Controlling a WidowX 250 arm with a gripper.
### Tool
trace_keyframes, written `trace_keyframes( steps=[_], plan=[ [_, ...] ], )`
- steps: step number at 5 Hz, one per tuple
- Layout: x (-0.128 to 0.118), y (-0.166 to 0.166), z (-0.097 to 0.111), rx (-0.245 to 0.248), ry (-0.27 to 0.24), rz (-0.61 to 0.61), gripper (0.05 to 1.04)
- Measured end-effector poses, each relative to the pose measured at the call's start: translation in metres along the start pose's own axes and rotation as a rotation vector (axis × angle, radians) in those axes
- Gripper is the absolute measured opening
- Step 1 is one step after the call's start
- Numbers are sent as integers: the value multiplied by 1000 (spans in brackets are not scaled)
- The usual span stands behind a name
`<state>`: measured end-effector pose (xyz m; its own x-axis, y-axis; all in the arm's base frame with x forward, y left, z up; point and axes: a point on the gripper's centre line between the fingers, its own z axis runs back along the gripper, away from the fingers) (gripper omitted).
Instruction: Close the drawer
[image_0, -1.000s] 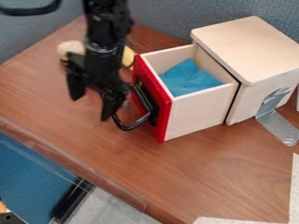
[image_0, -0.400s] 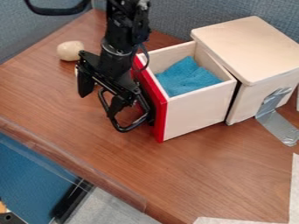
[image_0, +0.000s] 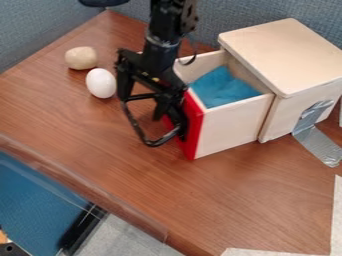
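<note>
The wooden drawer (image_0: 234, 126) with a red front (image_0: 194, 131) stands pulled out from the left side of a pale wooden box (image_0: 284, 55). A blue cloth (image_0: 222, 88) lies inside it. My gripper (image_0: 142, 106) hangs at the drawer's front, its two fingers apart, one close to the red front by the black handle (image_0: 152, 142). Part of the red front is hidden behind the gripper.
A white egg (image_0: 101, 83) and a beige potato-like object (image_0: 81, 58) lie on the brown table (image_0: 80, 125) left of the gripper. Silver tape (image_0: 316, 136) runs from the box to the table. The table's edge crosses the lower left.
My gripper has moved right, against the drawer's front side. The drawer's red front sits slightly further right, a little nearer the box. The white egg has come into sight.
</note>
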<state>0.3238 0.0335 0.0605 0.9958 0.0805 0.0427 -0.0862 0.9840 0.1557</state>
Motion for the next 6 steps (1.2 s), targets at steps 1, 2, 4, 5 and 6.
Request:
trace_keyframes(
  steps=[1,2,4,5,6],
  plan=[
    [-2,13,5,-12,-7,17,1000],
    [-11,39,20,-38,-46,54,1000],
    [-7,7,-2,-65,12,43,1000],
    [1,-6,-4,-116,16,60,1000],
    [9,-17,-7,-153,21,75,1000]
  ],
)
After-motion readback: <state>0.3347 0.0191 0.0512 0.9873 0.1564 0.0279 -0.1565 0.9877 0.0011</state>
